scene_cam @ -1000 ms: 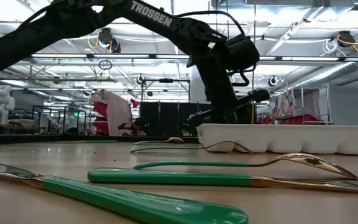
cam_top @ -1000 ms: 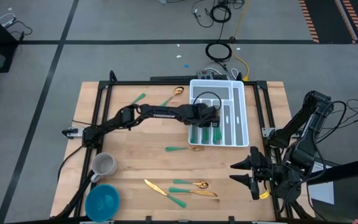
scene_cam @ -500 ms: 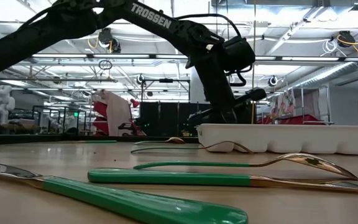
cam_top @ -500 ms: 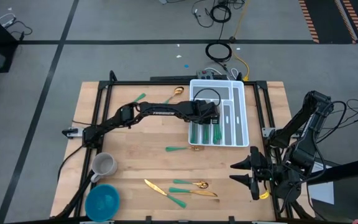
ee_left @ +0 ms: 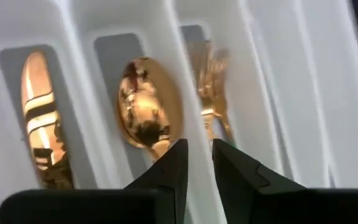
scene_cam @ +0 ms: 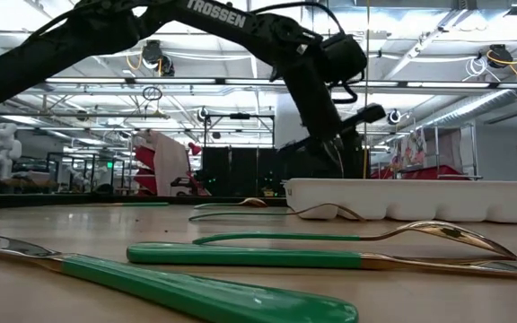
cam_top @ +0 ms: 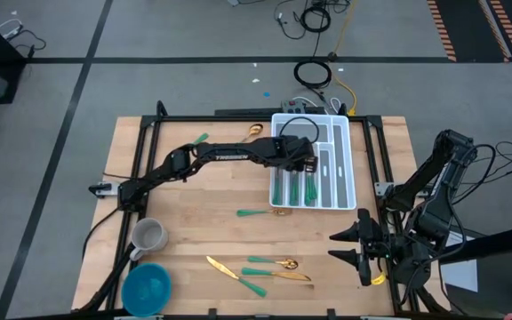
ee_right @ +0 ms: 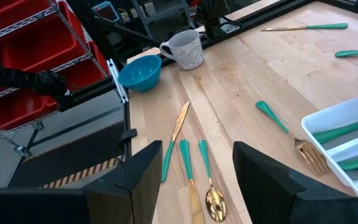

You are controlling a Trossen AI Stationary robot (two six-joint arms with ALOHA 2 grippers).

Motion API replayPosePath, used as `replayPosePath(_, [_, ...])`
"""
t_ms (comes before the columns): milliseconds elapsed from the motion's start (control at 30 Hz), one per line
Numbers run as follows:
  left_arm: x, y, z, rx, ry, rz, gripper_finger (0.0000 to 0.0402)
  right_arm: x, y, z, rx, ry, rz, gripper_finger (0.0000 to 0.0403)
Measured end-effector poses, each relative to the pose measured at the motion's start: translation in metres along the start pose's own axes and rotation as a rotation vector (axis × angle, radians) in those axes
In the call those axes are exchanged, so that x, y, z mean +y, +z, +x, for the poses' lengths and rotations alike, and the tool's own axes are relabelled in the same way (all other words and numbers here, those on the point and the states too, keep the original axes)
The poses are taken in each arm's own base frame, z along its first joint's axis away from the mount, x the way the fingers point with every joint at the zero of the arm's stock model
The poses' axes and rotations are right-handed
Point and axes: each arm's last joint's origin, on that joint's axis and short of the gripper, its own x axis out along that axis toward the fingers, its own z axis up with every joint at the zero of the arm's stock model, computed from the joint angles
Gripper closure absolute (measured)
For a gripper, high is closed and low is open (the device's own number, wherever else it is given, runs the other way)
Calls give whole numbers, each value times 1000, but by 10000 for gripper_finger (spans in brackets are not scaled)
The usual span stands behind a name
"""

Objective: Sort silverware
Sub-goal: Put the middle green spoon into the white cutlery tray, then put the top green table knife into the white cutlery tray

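My left gripper (cam_top: 310, 162) hangs over the white tray (cam_top: 345, 169), a little above it, its fingers (ee_left: 173, 163) a narrow gap apart with nothing between them. Below it, in three side-by-side slots, lie a gold knife blade (ee_left: 39, 118), a spoon bowl (ee_left: 148, 112) and a fork head (ee_left: 210, 93). Teal handles (cam_top: 293, 188) show at the tray's near end. More silverware lies flat on the table: a fork (cam_top: 258, 212), a knife (cam_top: 223, 268), a spoon (cam_top: 274, 262). My right gripper (ee_right: 197, 180) waits open at the table's near right.
A grey mug (cam_top: 148, 236) and a blue bowl (cam_top: 146, 287) stand at the near left corner. Two more pieces (cam_top: 198, 140) (cam_top: 252, 132) lie near the far edge, left of the tray. Bare wood stretches across the table's middle (cam_top: 212, 196).
My left gripper has risen above the tray and drifted a little toward its far end. The silverware in the tray and on the table lies where it was.
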Motion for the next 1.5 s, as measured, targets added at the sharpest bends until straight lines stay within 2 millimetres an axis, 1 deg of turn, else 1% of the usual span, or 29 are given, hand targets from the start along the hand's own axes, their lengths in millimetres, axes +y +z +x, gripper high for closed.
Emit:
replayPosePath(100, [-4,5,-6,-12,-18,24,319,0,0,0,0,1,5,213])
replayPosePath(167, [-9,9,-13,-18,-26,59,319,0,0,0,0,1,6,213])
replayPosePath(267, [-16,15,-28,-26,-47,164,319,0,0,0,-1,1,8,213])
replayPosePath(367, [-22,16,-51,-18,-92,339,319,0,0,0,-1,2,10,213])
replayPosePath(433, [-29,13,-76,-2,-132,503,319,0,0,0,-2,3,12,213])
replayPosePath(500, [-34,2,-104,32,-150,674,319,1,0,0,-2,4,13,213])
replayPosePath(600, [-39,-25,-143,99,-140,924,319,1,0,0,-2,4,14,213])
replayPosePath(700, [-41,-53,-175,160,-135,1136,320,1,0,0,-3,5,14,213])
replayPosePath(767, [-42,-74,-192,208,-140,1240,320,1,0,0,-4,6,17,213])
replayPosePath(867, [-42,-106,-207,284,-120,1351,320,1,1,0,-7,6,36,213])
replayPosePath(933, [-37,-123,-213,320,-28,1414,320,1,1,0,-9,6,45,213])
replayPosePath(967, [-34,-128,-215,321,40,1447,320,1,1,0,-10,8,47,213])
replayPosePath(1000, [-30,-129,-217,298,119,1466,320,1,1,0,-11,9,48,213])
replayPosePath(1033, [-28,-126,-216,267,184,1474,320,2,1,0,-11,9,47,213])
replayPosePath(1100, [-22,-112,-211,222,280,1444,320,1,1,0,-11,8,45,213])
replayPosePath(1133, [-17,-102,-209,220,313,1412,320,1,1,0,-11,9,45,213])
replayPosePath(1200, [-6,-75,-208,203,356,1312,320,2,1,0,-10,10,47,213])
replayPosePath(1300, [17,-21,-221,116,428,1136,320,2,1,0,-8,15,52,213])
replayPosePath(1367, [35,18,-232,18,446,1019,320,2,1,0,-9,16,49,213])
replayPosePath(1433, [54,59,-240,-83,424,878,320,2,1,0,-9,16,37,213])
replayPosePath(1500, [75,96,-245,-135,359,748,320,2,1,0,-12,14,27,213])
